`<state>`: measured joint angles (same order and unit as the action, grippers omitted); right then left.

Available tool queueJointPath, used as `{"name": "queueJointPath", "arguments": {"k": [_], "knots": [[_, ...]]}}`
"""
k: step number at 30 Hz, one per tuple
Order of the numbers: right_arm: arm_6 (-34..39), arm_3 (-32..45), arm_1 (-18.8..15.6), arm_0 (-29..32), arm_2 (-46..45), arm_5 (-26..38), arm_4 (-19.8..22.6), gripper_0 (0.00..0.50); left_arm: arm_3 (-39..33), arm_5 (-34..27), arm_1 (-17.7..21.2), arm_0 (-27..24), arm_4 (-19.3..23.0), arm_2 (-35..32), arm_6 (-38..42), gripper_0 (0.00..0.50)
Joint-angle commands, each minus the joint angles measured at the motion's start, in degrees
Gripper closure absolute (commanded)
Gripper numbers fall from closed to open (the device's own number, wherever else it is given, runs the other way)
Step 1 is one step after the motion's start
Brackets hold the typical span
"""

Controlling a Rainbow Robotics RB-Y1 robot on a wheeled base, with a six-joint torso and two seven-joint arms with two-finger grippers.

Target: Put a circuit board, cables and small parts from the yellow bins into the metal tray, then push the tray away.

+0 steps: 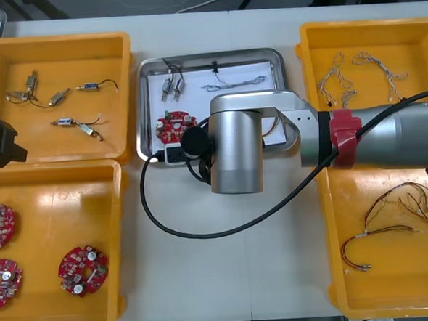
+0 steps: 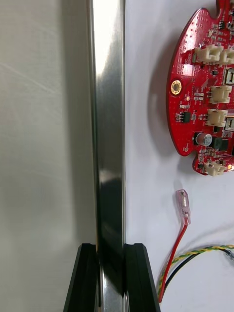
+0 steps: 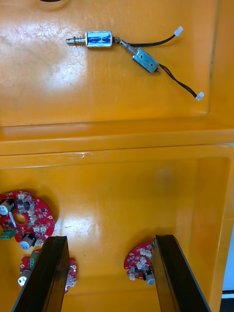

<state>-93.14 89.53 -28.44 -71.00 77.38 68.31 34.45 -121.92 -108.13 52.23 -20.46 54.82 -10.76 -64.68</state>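
Hand, left (image 3: 109,239): fingers apart, idle above the yellow bin (image 1: 55,177) of spare circuit boards. Tray (image 1: 143,99): mid-surface, loaded with one circuit board (image 1: 175,125), cables (image 1: 234,81) and small parts (image 1: 173,86). Hand, right (image 2: 111,273): clamped across the tray's rim, apparently to push it away.

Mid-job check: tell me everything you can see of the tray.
The tray is a shiny metal rectangle with rounded corners and a raised rim, white inside, lying flat on the table between the bins. It holds a board, small metal parts and cables. The right claw is shut on its near rim, one finger inside, one outside.
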Motion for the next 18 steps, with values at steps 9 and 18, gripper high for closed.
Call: {"name": "queueJointPath", "arguments": {"k": [9,18], "knots": [[-4.42,-5.59,-1.62,-4.32,0.75,-4.06,-0.26,0.5,-1.48,0.47,2.61,1.03,0.37,-1.81,-2.82,0.0],[-5.65,-9.73,-1.62,-5.29,0.75,-9.78,-0.26,0.5,-1.48,0.47,2.61,1.03,0.37,-1.81,-2.82,0.0]]}}
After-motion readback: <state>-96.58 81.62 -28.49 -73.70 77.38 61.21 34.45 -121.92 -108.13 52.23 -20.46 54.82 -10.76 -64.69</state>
